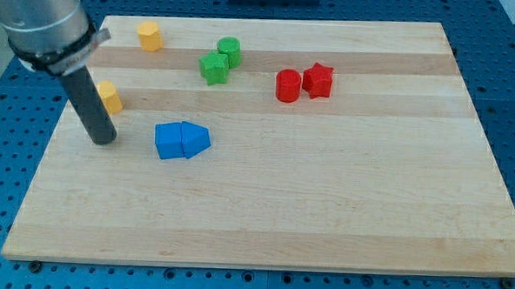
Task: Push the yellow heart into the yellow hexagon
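Note:
The yellow heart (111, 96) lies near the board's left edge, partly hidden by my rod. The yellow hexagon (150, 35) sits near the view's top left, well above and a little right of the heart. My tip (103, 141) rests on the board just below the heart and slightly to its left. The rod's shaft crosses the heart's left side. Whether the rod touches the heart cannot be told.
A blue cube (169, 141) and a blue wedge-shaped block (197, 139) touch each other right of my tip. A green star (213, 68) and green cylinder (229, 50) sit at top centre. A red cylinder (288, 86) and red star (318, 80) lie right of them.

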Motion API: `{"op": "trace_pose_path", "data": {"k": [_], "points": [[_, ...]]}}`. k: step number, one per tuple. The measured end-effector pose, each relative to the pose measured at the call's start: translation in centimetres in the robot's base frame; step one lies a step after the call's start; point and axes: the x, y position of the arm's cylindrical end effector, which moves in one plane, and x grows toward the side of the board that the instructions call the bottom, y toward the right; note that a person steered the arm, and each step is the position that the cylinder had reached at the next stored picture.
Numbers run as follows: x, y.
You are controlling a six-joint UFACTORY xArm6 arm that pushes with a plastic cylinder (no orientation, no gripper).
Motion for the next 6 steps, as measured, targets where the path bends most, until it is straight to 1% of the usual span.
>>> {"op": "trace_pose_path", "data": {"k": [1, 2, 3, 4, 5, 6], "points": [[-4.6, -0.3], [-8.3, -0.3], [-9.0, -0.3], [-5.6, -2.9], [-6.7, -7.3], [-9.4, -5.1]]}}
